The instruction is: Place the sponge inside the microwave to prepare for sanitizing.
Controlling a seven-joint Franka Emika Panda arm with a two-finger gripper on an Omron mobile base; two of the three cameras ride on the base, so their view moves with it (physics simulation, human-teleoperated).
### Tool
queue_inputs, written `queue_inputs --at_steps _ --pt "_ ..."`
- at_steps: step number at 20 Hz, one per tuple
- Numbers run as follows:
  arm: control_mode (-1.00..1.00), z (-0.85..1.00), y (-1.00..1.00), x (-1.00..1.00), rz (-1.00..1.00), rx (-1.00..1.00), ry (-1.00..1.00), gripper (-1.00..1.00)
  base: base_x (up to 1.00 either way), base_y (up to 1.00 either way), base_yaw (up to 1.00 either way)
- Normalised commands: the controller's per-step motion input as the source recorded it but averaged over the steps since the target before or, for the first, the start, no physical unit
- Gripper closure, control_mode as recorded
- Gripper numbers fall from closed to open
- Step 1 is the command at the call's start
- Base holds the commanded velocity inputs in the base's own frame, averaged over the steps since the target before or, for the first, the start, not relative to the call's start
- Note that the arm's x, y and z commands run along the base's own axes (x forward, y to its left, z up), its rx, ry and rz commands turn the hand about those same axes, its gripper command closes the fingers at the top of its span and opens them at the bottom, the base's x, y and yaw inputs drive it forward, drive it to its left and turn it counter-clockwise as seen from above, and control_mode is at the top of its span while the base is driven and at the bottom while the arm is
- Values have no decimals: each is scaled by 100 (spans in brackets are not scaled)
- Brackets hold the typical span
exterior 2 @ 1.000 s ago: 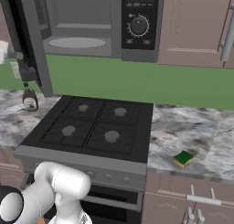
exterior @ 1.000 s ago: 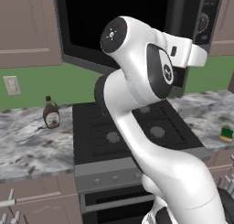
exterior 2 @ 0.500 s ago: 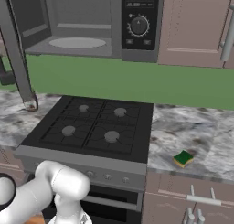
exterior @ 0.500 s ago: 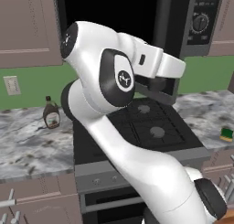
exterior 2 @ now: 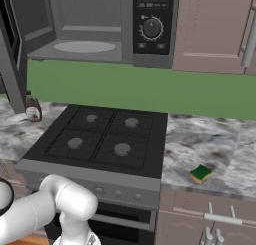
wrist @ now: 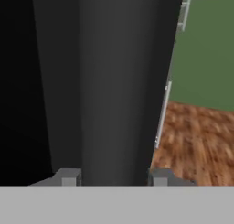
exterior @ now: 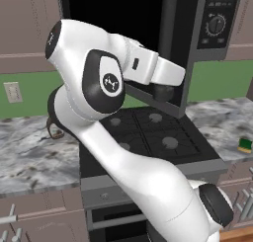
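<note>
Sponge (exterior 2: 200, 173): lying flat on the marble surface (exterior 2: 220, 144) at the right base view's lower right, right of the stove (exterior 2: 102, 139).
Microwave (exterior 2: 150, 26): standing open along the top, grey interior and round plate (exterior 2: 84, 47) showing.
Door (wrist: 114, 81): sitting between the fingertips (wrist: 68, 176) in the hand view.
Jaws: spread apart, straddling the door's dark edge; contact unclear.
Bottle (exterior 2: 33, 109): standing at middle left.

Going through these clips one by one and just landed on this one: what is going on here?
The white arm's gripper is up at the swung-open black glass door of the large dark grey microwave, its fingertips standing either side of the door's edge. The grey interior with its round plate is exposed. The small yellow-and-green sponge lies untouched on the marble counter, right of the black four-burner stove. A brown bottle stands to the stove's left.
</note>
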Motion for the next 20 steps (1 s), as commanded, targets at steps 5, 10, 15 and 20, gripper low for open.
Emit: queue_inputs --at_steps 5,10,15,20 --pt "-100 0 0 0 0 0 0 -100 0 0 0" --pt "-100 0 2 0 0 0 0 -100 0 0 0" --pt "-100 -1 17 -2 3 0 0 -100 0 0 0" --pt "-100 -2 21 -14 6 0 0 -100 0 0 0"
